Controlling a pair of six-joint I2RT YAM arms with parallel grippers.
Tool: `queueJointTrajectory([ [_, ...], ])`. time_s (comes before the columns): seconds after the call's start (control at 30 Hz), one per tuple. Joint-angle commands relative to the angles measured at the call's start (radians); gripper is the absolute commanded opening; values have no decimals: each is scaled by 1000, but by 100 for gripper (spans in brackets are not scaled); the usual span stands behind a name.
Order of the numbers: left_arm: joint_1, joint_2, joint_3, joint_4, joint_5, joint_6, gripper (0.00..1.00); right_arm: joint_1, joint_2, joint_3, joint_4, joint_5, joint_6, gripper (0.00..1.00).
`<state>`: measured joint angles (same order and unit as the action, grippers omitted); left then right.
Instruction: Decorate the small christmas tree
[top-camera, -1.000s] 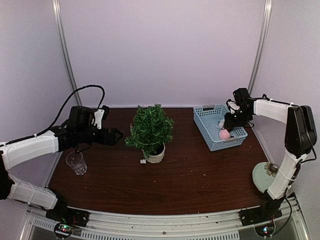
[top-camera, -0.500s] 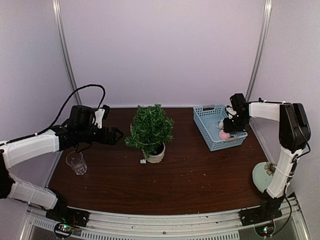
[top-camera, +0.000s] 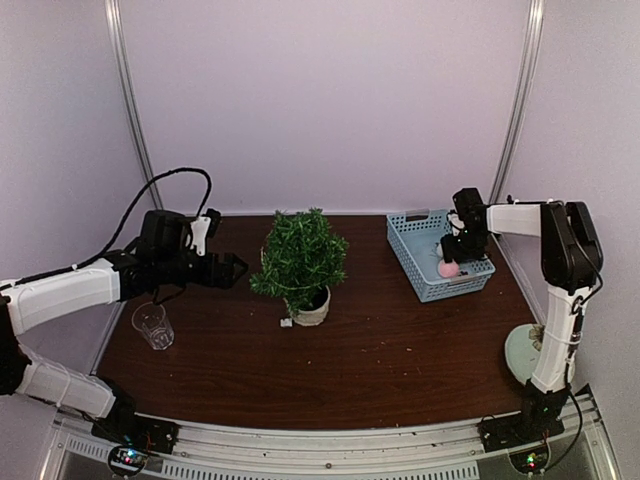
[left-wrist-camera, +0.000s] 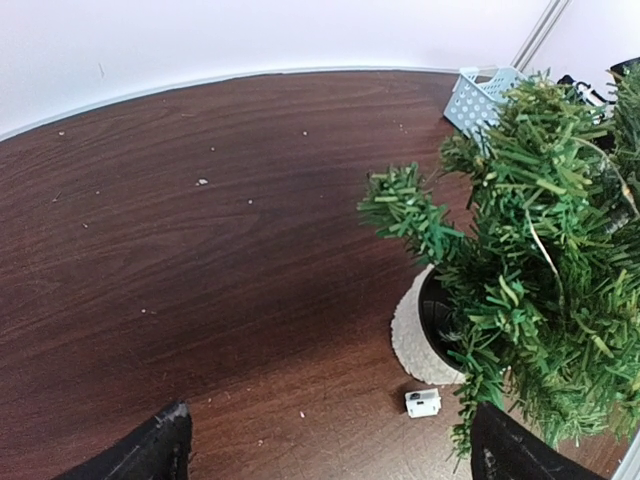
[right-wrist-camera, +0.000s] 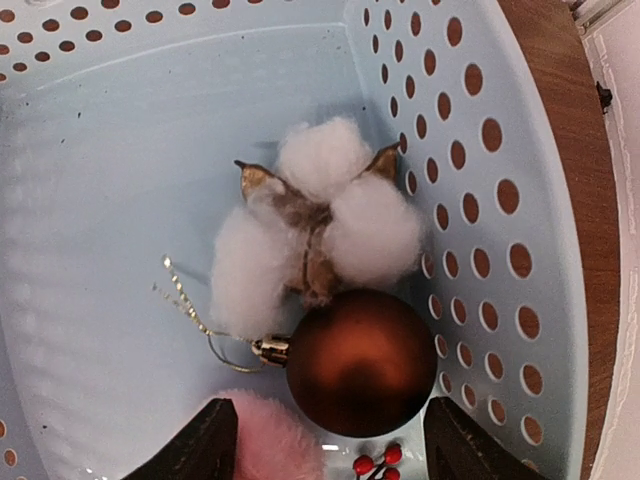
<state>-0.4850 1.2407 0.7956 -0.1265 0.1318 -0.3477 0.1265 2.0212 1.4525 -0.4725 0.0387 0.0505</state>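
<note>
The small christmas tree (top-camera: 299, 262), dark green in a white round pot, stands mid-table; it fills the right of the left wrist view (left-wrist-camera: 535, 250). My left gripper (top-camera: 232, 270) is open and empty, just left of the tree. My right gripper (top-camera: 452, 252) is open, reaching down into the light-blue basket (top-camera: 425, 283). In the right wrist view its fingertips (right-wrist-camera: 215, 440) flank a brown ball ornament (right-wrist-camera: 362, 362) with a gold loop. A white cotton boll (right-wrist-camera: 318, 225) lies just beyond, a pink fluffy ball (right-wrist-camera: 265, 445) beside the left finger, and red berries (right-wrist-camera: 378, 461) below.
A clear glass (top-camera: 152, 325) stands at the table's left edge under my left arm. A small white tag (left-wrist-camera: 423, 402) lies by the pot. A pale round stand (top-camera: 528, 352) sits at the table's right edge.
My right gripper has moved lower into the basket over the ornaments. The left arm has barely moved.
</note>
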Motion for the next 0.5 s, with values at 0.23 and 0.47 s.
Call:
queueJointTrajectory([
  [0.23, 6, 35, 49, 52, 21, -11, 96, -5, 44, 123, -58, -96, -64, 59],
  [0.47, 6, 50, 60, 51, 35, -13, 96, -5, -36, 141, -128, -145, -79, 67],
])
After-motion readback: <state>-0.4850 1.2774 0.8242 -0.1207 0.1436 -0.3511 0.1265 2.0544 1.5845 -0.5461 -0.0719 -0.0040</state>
